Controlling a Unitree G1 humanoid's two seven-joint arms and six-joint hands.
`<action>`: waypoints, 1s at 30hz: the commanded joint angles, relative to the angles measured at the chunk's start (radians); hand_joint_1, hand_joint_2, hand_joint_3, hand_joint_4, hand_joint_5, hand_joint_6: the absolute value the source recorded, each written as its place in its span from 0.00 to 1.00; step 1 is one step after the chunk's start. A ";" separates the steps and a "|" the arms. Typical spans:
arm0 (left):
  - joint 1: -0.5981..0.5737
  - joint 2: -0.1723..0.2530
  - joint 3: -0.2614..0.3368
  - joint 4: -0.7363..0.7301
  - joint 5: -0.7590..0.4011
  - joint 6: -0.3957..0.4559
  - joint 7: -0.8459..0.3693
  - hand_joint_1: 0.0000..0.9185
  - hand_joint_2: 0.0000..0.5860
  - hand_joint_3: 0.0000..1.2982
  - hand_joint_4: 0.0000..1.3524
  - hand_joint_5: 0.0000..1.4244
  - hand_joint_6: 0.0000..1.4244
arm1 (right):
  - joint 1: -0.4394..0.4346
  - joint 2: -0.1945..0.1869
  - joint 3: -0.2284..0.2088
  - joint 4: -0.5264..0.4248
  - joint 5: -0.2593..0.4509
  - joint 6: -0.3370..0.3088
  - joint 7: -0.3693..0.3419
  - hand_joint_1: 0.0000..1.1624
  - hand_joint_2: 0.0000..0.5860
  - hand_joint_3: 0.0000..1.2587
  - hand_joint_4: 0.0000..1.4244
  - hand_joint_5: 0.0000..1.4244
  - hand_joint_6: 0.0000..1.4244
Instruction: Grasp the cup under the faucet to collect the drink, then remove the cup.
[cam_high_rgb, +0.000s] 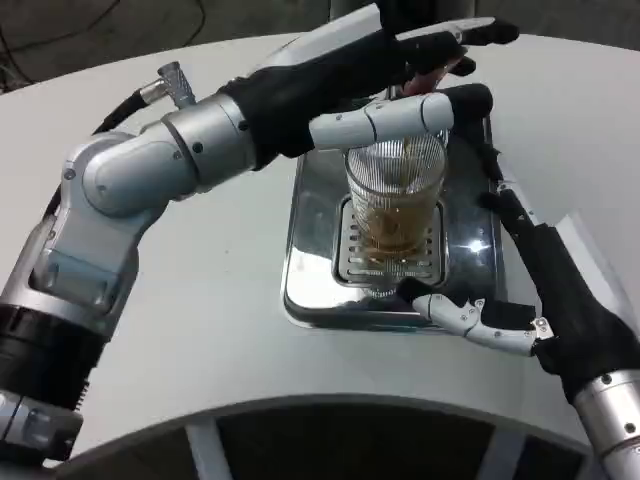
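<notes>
A ribbed glass cup (395, 205), part full of amber drink, stands on the slotted grate of a steel drip tray (310, 240) near the far edge of the tabletop (200, 330). The right robot hand (510, 250) is spread open beside the cup, one white finger low by the tray's near edge, so it does not appear to hold the glass yet. The left robot hand (400, 55) reaches over the top, seemingly pressing the tap, though whether its fingers close on a lever cannot be told. The risk: lifting the cup while drink flows would spill onto the tray, and a loose grip on smooth ribbed glass could let it slip or tip. The faucet itself is hidden behind the left forearm, and the cup's base blurs into the tray's reflections.
</notes>
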 joint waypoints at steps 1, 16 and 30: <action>0.050 0.001 -0.043 0.008 0.038 0.019 -0.044 0.00 0.19 0.09 0.02 0.08 0.05 | -0.047 -0.003 0.025 0.064 0.010 -0.029 -0.050 0.77 0.35 0.00 0.00 0.07 0.03; 0.030 0.012 -0.052 0.029 0.051 -0.013 -0.050 0.00 0.20 0.09 0.03 0.08 0.05 | -0.163 0.016 0.070 0.234 0.044 -0.032 -0.147 0.77 0.35 0.00 0.00 0.08 0.04; 0.015 0.025 -0.052 0.049 0.048 -0.048 -0.055 0.00 0.19 0.09 0.03 0.08 0.05 | -0.250 0.051 0.098 0.353 0.061 -0.033 -0.241 0.74 0.37 0.00 0.01 0.08 0.04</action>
